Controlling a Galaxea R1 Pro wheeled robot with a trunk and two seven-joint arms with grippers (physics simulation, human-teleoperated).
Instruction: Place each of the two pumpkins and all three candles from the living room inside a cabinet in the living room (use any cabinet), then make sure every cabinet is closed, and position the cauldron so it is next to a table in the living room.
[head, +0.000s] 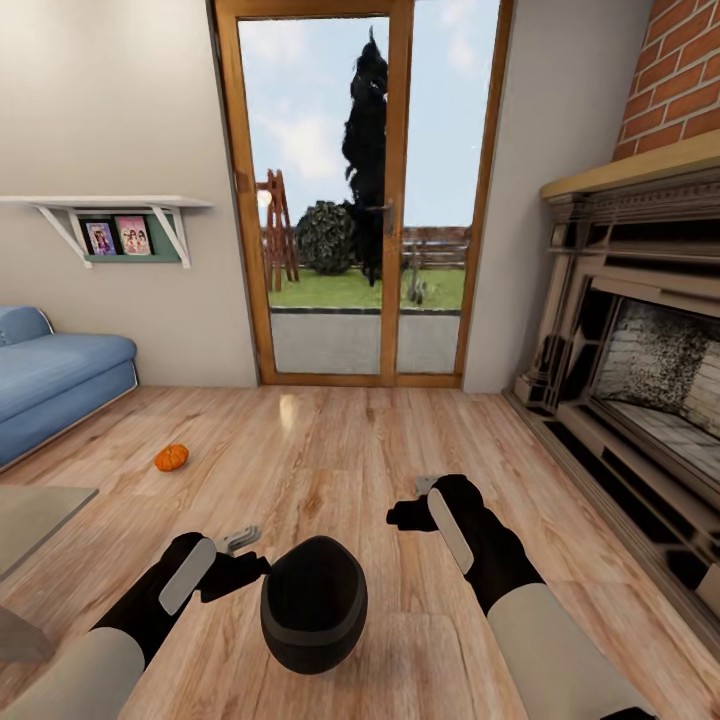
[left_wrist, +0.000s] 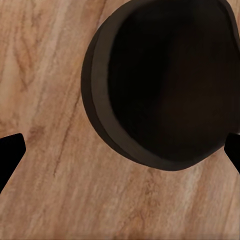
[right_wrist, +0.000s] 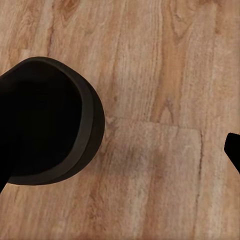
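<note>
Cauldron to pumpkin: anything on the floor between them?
No. In the head view, bare wooden floor runs from the cauldron to the pumpkin; only the left gripper hangs near that line.

Matte black cauldron (head: 313, 603) at lower centre, bright orange pumpkin (head: 171, 457) at left (ribbed), blue sofa (head: 50, 375), streaky tan floorboards (head: 330, 440).

Wood floor (head: 330, 440), glass door (head: 355, 190), fireplace (head: 640, 340)

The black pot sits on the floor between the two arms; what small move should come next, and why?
Probably swing the right pincer in beside the pot's right rim and close. Its fingers stand apart, the wide mouth lies right beside them, and nothing is gripped.
</note>
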